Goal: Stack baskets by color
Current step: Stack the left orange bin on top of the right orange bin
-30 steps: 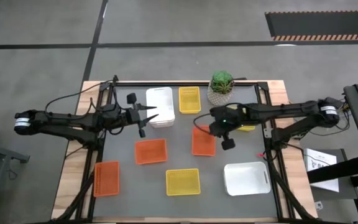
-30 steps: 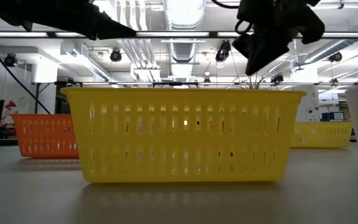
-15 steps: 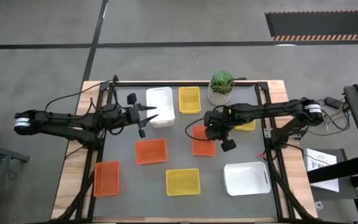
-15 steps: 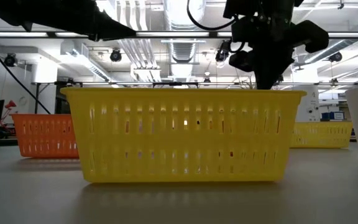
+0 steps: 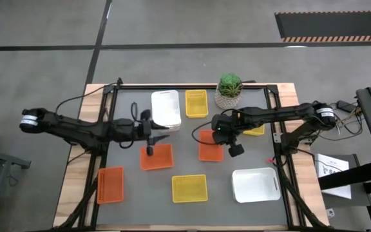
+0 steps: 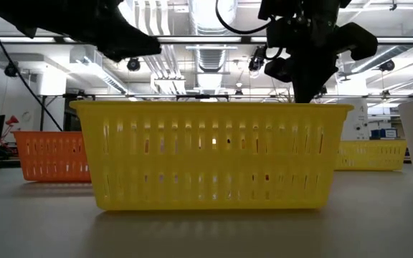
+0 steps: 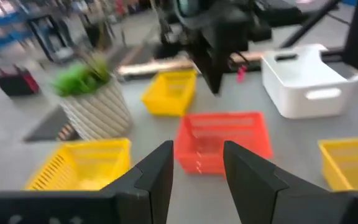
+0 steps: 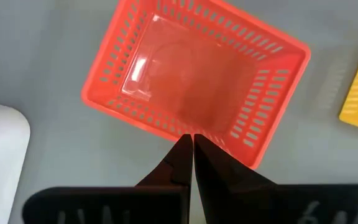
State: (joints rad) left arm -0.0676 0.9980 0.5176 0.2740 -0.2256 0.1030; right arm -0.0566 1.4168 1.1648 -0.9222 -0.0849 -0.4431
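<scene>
the orange basket (image 5: pixel 210 146) lies on the surface near the plant (image 5: pixel 229 90). the right wrist view shows the right gripper (image 8: pixel 188 157) with fingers clenched empty over that basket's rim; the left wrist view shows the left gripper (image 7: pixel 197 165) released, facing it.

— What lies around the table (image 5: pixel 134 187)?
— A grey concrete floor (image 5: pixel 37 71) with dark seam lines, and a black mat (image 5: pixel 332 24) edged in hazard stripes.
— And overhead?
— Silver ducts (image 6: pixel 214 54), white beams and spotlights (image 6: pixel 133 64) under the ceiling.
</scene>
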